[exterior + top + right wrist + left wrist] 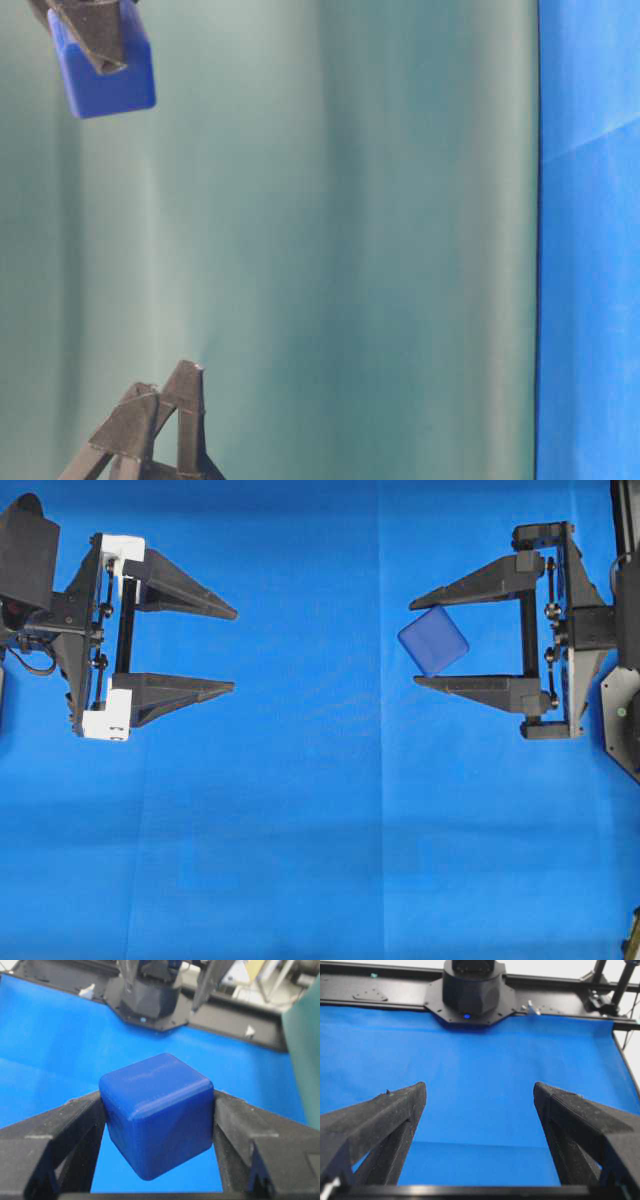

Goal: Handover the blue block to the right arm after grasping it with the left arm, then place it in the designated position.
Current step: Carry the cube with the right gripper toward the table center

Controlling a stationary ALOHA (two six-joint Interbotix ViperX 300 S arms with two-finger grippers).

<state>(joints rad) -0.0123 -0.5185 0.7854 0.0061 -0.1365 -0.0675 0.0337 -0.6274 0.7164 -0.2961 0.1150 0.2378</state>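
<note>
Fingers of the right arm are clamping the one blue block between both tips, while the left arm is holding its two fingers spread wide, gripping nothing. One blue cloth is covering the counter; a green backdrop is standing behind.

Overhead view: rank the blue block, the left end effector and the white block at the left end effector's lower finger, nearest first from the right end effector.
1. Blue block, held between its fingers.
2. Left end effector, across the cloth.
3. White block, far left, behind that finger.
</note>
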